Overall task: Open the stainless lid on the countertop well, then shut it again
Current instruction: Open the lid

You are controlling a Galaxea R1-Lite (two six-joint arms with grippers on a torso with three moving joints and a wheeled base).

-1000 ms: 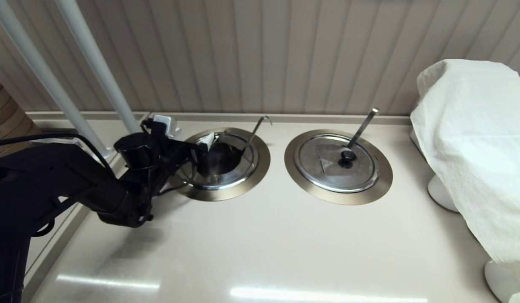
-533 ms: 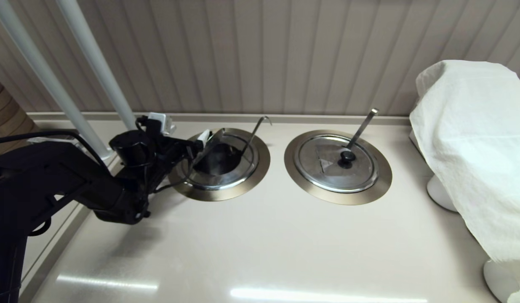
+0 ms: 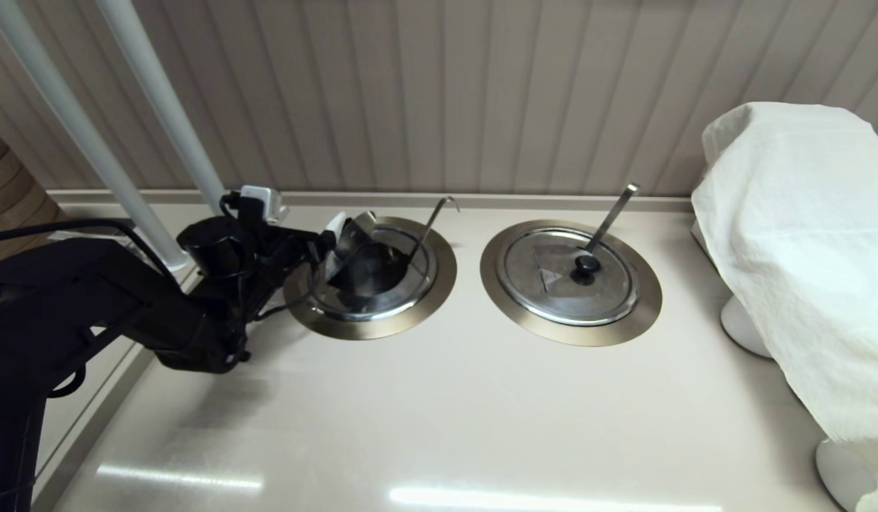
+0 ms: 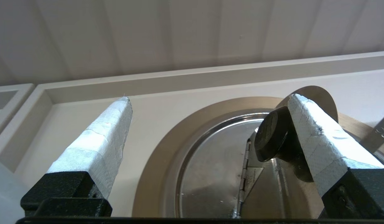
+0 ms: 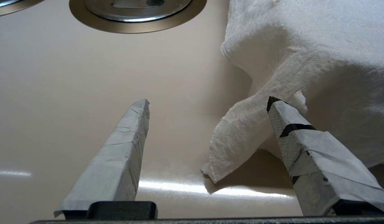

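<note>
Left gripper (image 4: 207, 101): working at the left side of the countertop well (image 3: 439, 284), fingers spread wide, gripping nothing; one taped finger (image 4: 316, 137) is pressing against the black knob (image 4: 271, 133).
Stainless lid (image 3: 353, 238): its hinged flap is standing tilted up over the well's far-left part.
Thin hook-tipped handle (image 3: 433, 213): leaning out to the far right.
Right gripper (image 5: 207, 104): idling near the white cloth (image 5: 303, 56), open and empty.
Writing: unreadable digits at the left wrist view's edge.
</note>
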